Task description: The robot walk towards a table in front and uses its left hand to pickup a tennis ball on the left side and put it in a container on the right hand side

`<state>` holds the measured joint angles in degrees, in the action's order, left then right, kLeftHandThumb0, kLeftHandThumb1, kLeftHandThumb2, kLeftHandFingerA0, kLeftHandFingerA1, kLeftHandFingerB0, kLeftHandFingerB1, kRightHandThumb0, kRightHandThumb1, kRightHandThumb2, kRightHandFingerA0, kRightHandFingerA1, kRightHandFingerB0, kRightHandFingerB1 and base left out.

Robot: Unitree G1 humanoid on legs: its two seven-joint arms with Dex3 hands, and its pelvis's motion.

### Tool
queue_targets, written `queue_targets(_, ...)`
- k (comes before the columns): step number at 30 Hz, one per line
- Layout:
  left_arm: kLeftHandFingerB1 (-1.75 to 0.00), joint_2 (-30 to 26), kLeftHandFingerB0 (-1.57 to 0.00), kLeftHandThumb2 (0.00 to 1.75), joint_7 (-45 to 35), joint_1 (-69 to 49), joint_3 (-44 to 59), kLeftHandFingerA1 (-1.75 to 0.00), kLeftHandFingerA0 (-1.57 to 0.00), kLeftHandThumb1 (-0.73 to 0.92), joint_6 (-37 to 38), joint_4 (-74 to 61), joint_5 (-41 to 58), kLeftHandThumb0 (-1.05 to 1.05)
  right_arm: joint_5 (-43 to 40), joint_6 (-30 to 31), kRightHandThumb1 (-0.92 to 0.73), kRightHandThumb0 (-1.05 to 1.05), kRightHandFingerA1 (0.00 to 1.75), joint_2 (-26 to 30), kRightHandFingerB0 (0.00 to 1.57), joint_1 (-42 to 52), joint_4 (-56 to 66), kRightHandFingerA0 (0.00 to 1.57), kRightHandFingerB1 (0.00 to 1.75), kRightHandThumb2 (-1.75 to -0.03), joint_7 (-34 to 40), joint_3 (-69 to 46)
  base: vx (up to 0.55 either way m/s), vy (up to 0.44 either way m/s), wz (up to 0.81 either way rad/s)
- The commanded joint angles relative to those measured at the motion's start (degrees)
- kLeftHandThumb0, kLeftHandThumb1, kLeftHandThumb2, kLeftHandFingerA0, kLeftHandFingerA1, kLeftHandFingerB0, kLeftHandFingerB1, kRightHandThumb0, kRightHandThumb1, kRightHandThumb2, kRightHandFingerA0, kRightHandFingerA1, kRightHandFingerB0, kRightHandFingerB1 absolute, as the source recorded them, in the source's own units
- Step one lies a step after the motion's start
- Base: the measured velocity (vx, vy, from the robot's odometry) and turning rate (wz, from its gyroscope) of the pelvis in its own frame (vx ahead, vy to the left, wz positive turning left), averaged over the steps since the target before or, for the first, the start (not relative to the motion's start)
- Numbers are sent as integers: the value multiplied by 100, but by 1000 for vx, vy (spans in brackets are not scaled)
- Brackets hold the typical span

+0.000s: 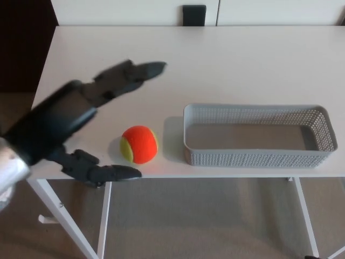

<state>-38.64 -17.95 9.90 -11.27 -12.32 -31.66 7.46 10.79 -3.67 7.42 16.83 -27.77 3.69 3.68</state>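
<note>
Closest to me, below the table's front edge, white metal legs (64, 216) stand on a beige floor (205, 216). The black left robot hand (81, 116) comes in over the front left corner of the white table (242, 59), and it is spread wide, holding nothing. Its thumb (108, 172) lies along the front edge, and its tip points right, just under the ball.

The orange and yellow-green tennis ball (139, 144) sits on the table close to the front edge, left of the middle. It rests inside the hand's open span, and I see nothing touching it.

Just beside the ball to the right, with a narrow gap between them, is a long grey perforated plastic basket (253, 156). Its long side runs along the front edge and reaches nearly to the front right corner.

Farther in, the two thick fingers (135, 73) stretch out above the tabletop, slightly blurred. Past the far edge a small black rectangular object (194, 15) shows; I cannot tell what it is.
</note>
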Motion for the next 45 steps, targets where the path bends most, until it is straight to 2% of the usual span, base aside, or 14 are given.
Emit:
queue_targets(1,-24,-67,-3,52,-73,759,-1127,-26,0,38,-1313,451,-1842,-19,67,78,-65,-9,58,104,3,-81,48,14,50,-107,24,-5,0,0,0)
queue_targets(4,-23,-6,-1,52,-20,940,-1324,-26,0,38,-1329,712,-2062,-24,66,87,-65,-9,59,88,3,-118,35,14,50,-107,35,4,0,0,0)
queue_targets(5,-23,8,-1,52,-6,979,-1360,-26,-1,39,-1332,769,-2097,-22,84,127,-81,-8,61,84,6,-124,59,18,44,-79,42,18,0,0,0)
queue_targets(6,-24,40,-1,52,48,1034,-1439,-27,-1,39,-1306,878,-2210,-25,83,134,-65,-8,60,77,3,-119,74,15,50,-107,48,19,0,0,0)
queue_targets(8,-25,144,-3,52,241,1113,-1593,-28,-3,38,-1183,1130,-2502,-25,70,67,-80,-8,62,66,7,-88,86,19,45,-81,74,12,0,0,0)
queue_targets(13,-25,242,-5,52,529,1267,-1840,-28,-7,39,-1039,1516,-3088,-29,111,83,-81,-9,61,87,7,-44,161,18,45,-80,77,46,0,0,0)
queue_targets(18,-23,296,-6,55,802,1429,-1991,-27,-8,41,-808,2007,-3524,-26,103,135,-80,-8,62,77,8,-38,249,19,46,-80,73,52,0,0,0)
queue_targets(19,-23,318,-6,55,844,1466,-2012,-27,-9,42,-783,2111,-3585,-26,107,171,-65,-9,59,77,4,-50,273,15,51,-107,68,54,0,0,0)
queue_targets(26,-36,470,0,71,1085,1450,-2042,-42,0,28,-630,2468,-3806,-25,143,347,-66,-11,58,91,4,-62,418,14,51,-107,38,82,0,0,0)
queue_targets(28,-25,518,-6,53,1116,1410,-2034,-28,-8,45,-565,2559,-3830,-28,94,274,-65,-11,59,86,4,-81,348,14,51,-107,17,62,0,0,0)
queue_targets(30,-25,555,-6,54,1127,1380,-2007,-27,-8,45,-548,2584,-3852,-27,95,290,-81,-9,59,77,7,-85,353,17,45,-81,23,65,0,0,0)
queue_targets(32,-24,640,-8,56,1210,1361,-2029,-27,-8,44,-487,2744,-3947,-29,95,313,-66,-11,59,80,4,-83,396,14,51,-108,15,66,0,0,0)
queue_targets(43,-39,968,0,73,1196,1118,-2028,-43,0,30,-268,3128,-4200,-21,84,367,-66,-12,58,77,1,-97,501,12,49,-106,-6,63,0,0,0)
queue_targets(45,-25,1027,-7,54,1156,1079,-2015,-29,-10,46,-265,3134,-4249,-24,67,355,-67,-11,59,72,3,-133,460,14,50,-108,-8,52,0,0,0)
